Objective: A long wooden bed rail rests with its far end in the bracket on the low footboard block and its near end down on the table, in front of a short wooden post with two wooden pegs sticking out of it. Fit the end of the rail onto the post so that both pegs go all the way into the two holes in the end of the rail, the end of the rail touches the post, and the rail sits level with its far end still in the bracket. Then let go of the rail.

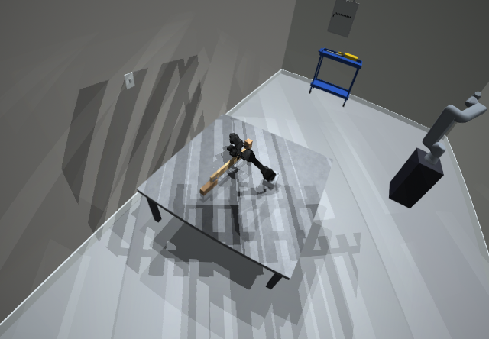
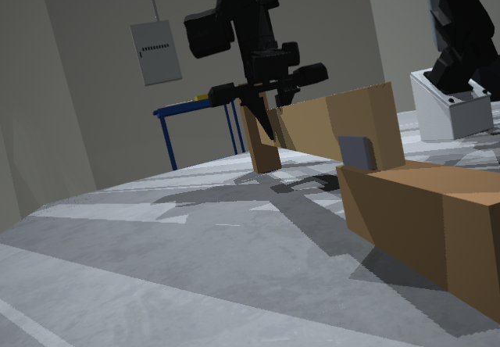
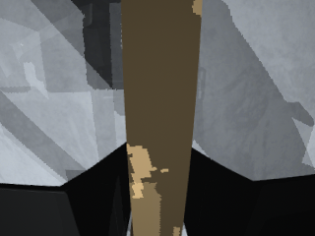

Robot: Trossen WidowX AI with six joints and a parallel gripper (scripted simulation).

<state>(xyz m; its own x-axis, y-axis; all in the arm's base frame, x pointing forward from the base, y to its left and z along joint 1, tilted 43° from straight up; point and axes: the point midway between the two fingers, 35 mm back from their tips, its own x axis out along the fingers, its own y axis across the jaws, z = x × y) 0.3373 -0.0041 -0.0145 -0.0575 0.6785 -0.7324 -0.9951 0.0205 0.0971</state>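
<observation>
Rail (image 2: 323, 126) lifted beside post (image 2: 262, 149), end effector (image 2: 276, 123) clamped narrowly on rail

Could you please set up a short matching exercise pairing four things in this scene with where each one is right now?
Things:
1. rail
2. gripper
3. grey bracket
4. blue cart

Places:
A. on top of the low block
B. on the floor by the far wall
C. shut on the rail's end by the post
D. sloping from block to post, lifted off the table

Pairs: 1-D, 2-C, 3-A, 4-B
</observation>
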